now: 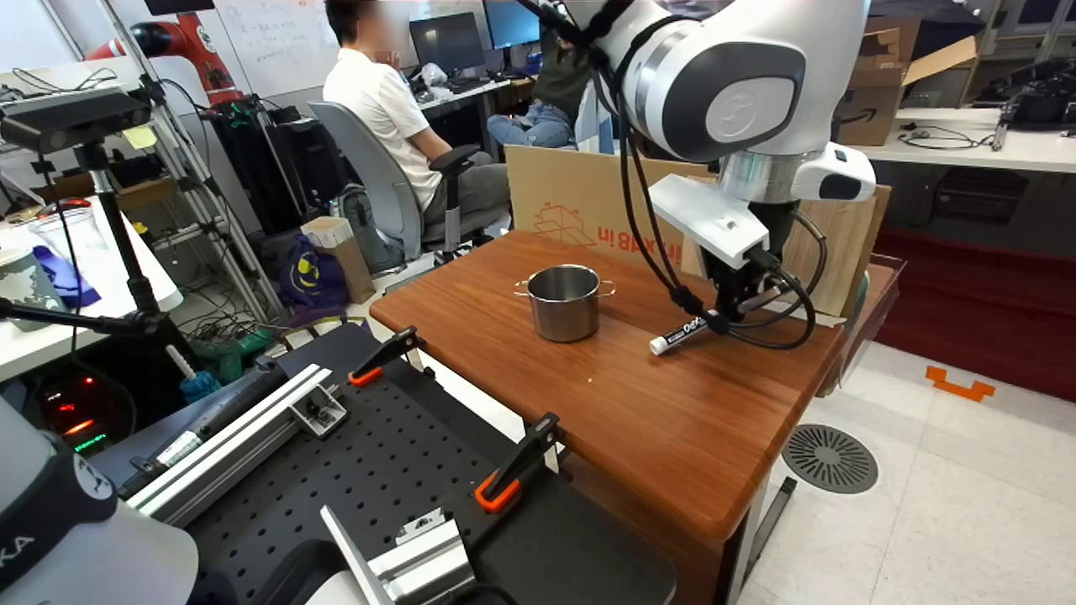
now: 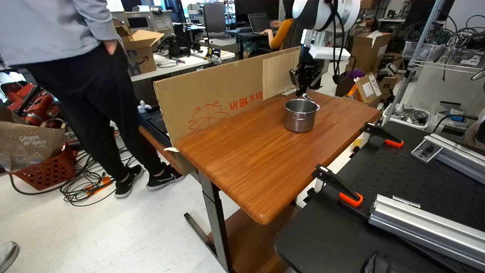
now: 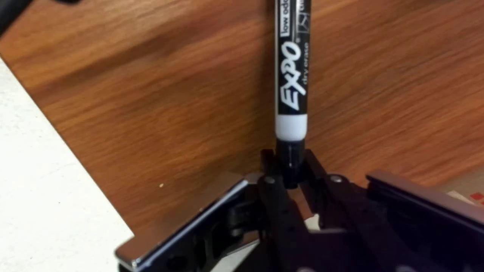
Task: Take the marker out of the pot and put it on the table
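Observation:
The marker (image 1: 679,336) is a black Expo pen with white bands. It also shows in the wrist view (image 3: 293,75), and partly in an exterior view (image 2: 310,99) behind the pot. My gripper (image 3: 290,162) is shut on its dark end, and the pen sticks out from the fingertips. In an exterior view the gripper (image 1: 730,309) is low over the table (image 1: 639,428), with the marker tilted toward the pot's side. Whether the marker touches the table I cannot tell. The pot (image 1: 566,313), grey metal with thin side handles, stands upright on the table, apart from the gripper; it also shows here (image 2: 300,120).
A cardboard sheet (image 2: 216,102) stands along the table's far edge, with a wooden board (image 2: 281,72) beside it. Orange-tipped clamps (image 1: 513,470) hold the near edge next to a black perforated board (image 1: 361,470). Cables (image 1: 643,210) hang from the arm.

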